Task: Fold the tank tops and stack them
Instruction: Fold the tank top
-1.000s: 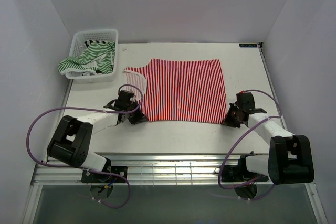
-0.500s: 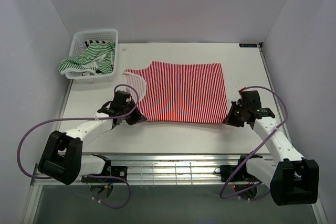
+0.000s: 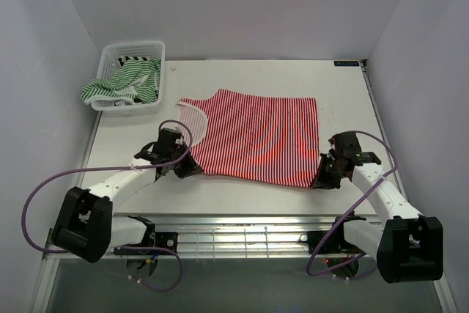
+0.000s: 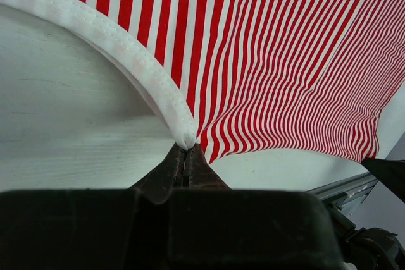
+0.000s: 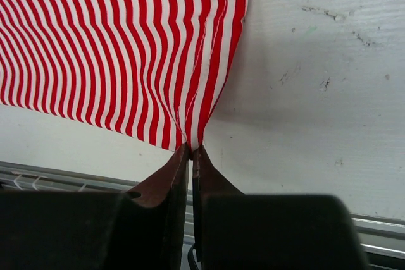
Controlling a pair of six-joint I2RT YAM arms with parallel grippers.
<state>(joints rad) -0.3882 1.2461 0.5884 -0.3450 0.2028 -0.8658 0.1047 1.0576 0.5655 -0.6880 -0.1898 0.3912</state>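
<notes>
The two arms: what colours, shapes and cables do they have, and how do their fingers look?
Both the left arm and the right arm have white links and bulky black joint housings. A thin purple cable loops beside each. The fingers are dark wedges tapering to narrow tips.

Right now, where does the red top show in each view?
Top external: the red top lies spread in the middle of the table.
Left wrist: it fills the upper right, its white-edged corner pinched in the left gripper.
Right wrist: upper left, hem corner pinched in the right gripper.
Shared landmark: the metal rail along the near edge.
</notes>
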